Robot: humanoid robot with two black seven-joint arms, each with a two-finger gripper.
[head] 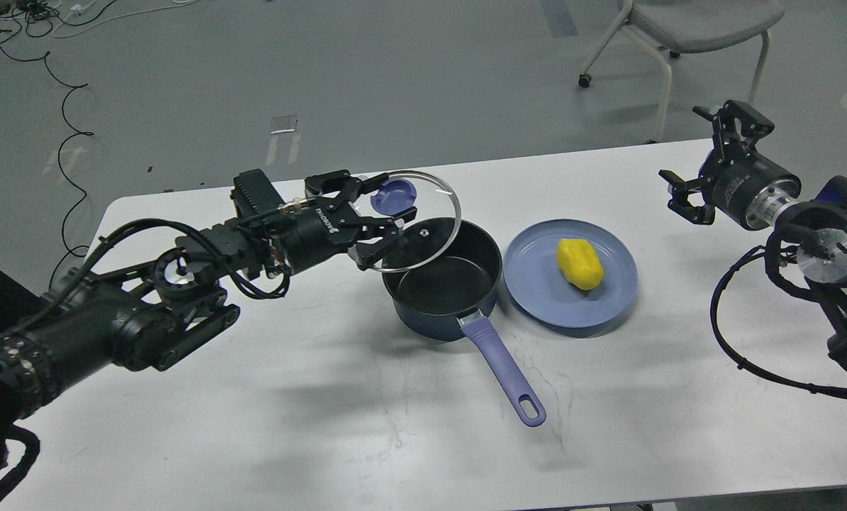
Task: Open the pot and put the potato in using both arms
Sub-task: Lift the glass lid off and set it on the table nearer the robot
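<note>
Pot (443,284) open right of left gripper (370,220).

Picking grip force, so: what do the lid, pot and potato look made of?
Lid: clear glass with a metal rim; the pot shows through it. Pot: likely coated metal, matte dark inside, plastic-looking handle. Potato: smooth, evenly yellow, probably plastic.

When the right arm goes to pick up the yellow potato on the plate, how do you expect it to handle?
The potato looks smooth and glossy, so it may slip between the fingers. Its lumpy oval shape suggests it could rock or roll on the flat plate if nudged. It seems rigid and probably light.
</note>
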